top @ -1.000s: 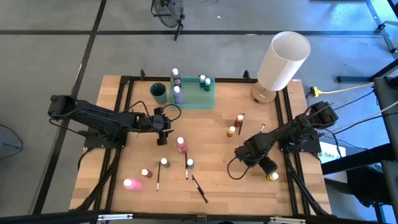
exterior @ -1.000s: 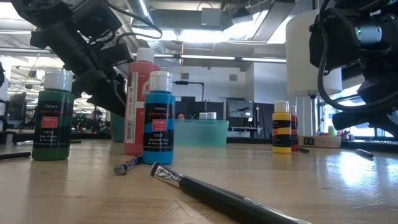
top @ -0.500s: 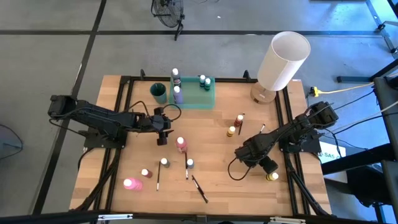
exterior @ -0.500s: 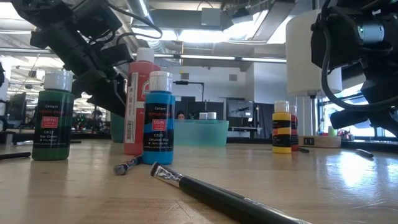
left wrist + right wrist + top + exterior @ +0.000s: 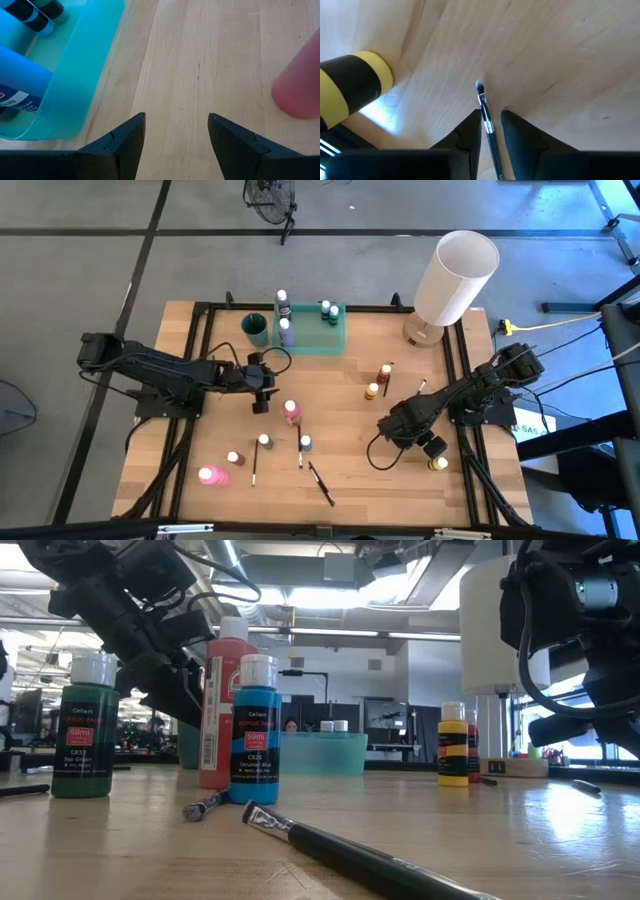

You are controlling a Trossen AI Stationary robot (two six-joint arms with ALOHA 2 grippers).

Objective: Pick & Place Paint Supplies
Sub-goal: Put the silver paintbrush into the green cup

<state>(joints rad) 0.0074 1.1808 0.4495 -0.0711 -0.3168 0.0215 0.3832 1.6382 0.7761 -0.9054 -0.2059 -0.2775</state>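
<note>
My right gripper (image 5: 400, 430) points down at the table's right part, its fingers narrowly open around a thin dark paintbrush (image 5: 485, 112) lying on the wood. A yellow paint bottle (image 5: 438, 463) stands just beside it. My left gripper (image 5: 270, 385) hangs open and empty left of centre, above bare wood (image 5: 175, 135), between the green tray (image 5: 312, 330) and a standing pink bottle (image 5: 291, 412). More small bottles (image 5: 264, 441) and brushes (image 5: 320, 483) stand or lie near the front. My right gripper comes from above with a finger on either side of the brush's handle (image 5: 487, 127), just behind the bristles. The handle shows close against one finger (image 5: 470, 127), with a gap to the other. Whether it touches, I cannot tell. The brush lies flat on the table.
A big white lamp (image 5: 455, 280) stands at the back right. A dark green cup (image 5: 256, 328) sits left of the tray, which holds several bottles. Red (image 5: 385, 372) and yellow (image 5: 372, 391) bottles stand right of centre. A pink bottle (image 5: 212, 476) stands front left.
My right gripper has stayed in place over the brush while its fingers have drawn closer together.
</note>
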